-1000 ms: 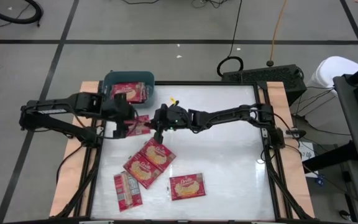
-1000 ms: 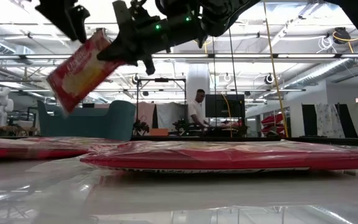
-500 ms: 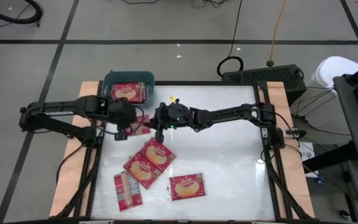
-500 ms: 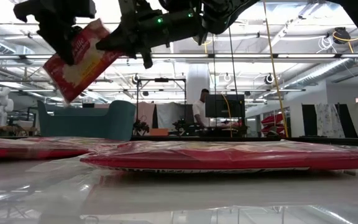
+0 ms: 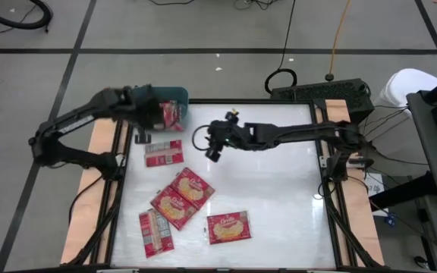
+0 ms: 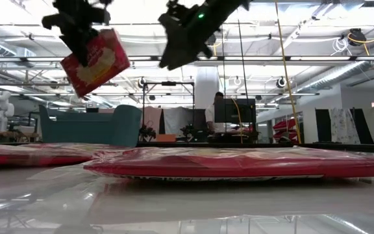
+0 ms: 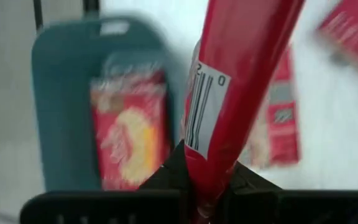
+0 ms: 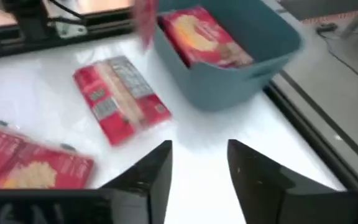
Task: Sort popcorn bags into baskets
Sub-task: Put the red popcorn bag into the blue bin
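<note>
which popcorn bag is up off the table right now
The popcorn bag pinched in the left tool, hanging above the teal basket. The other bags lie flat on the table or in the basket.

The left gripper (image 5: pixel 144 121) and its bag (image 5: pixel 167 115) block the basket (image 5: pixel 179 94); right tabletop (image 5: pixel 279 205) lies open.

Left pincer (image 7: pixel 207 186) clamped; right pincer (image 8: pixel 197 165) spread.

Basket (image 5: pixel 179 96) sits at the surface's (image 5: pixel 279 197) far left corner, a bag (image 8: pixel 202 34) inside; one bag (image 5: pixel 164 153) lies just before it, four more nearer front-left.
</note>
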Available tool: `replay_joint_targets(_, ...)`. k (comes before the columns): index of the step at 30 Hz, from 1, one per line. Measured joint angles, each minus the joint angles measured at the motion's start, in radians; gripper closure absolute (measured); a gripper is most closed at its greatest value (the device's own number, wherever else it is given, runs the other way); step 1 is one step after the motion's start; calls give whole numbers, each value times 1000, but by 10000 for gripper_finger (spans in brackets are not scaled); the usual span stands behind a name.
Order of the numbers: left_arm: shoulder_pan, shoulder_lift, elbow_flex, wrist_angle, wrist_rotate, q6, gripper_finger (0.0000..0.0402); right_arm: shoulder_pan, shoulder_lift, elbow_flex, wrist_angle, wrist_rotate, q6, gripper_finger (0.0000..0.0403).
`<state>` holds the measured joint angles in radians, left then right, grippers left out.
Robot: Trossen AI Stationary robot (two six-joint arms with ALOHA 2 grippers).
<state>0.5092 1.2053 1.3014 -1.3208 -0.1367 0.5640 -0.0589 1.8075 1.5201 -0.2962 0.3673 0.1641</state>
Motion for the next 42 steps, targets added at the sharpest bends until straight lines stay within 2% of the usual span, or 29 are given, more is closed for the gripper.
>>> replay_joint_targets(3, 105, 96, 73, -81, 0, 79, 374, 17, -75, -87, -23, -7, 6, 233)
replay_joint_targets(6, 201, 202, 128, -103, 5, 157, 370, 42, -163, -211, 49, -13, 7, 228)
replay_joint_targets(12, 362, 394, 158, -136, -6, 263, 381, 102, -349, -539, 375, -47, 7, 228)
replay_joint_targets(17, 427, 516, 160, -148, -73, 255, 365, 146, -474, -805, 684, -57, 16, 228)
replay_joint_targets(21, 443, 576, 160, -161, -168, 167, 359, 156, -536, -930, 760, -54, 81, 228)
replay_joint_targets(25, 453, 603, 160, -168, -214, 120, 357, 160, -544, -971, 758, -53, 105, 228)
replay_joint_targets(34, 456, 606, 160, -125, -275, 77, 351, 165, -531, -971, 757, -55, 100, 228)
replay_joint_targets(37, 456, 606, 160, -112, -290, 69, 324, 172, -530, -971, 759, -55, 90, 228)
replay_joint_targets(42, 456, 606, 160, -59, -365, 24, 241, 172, -530, -971, 763, -55, 86, 228)
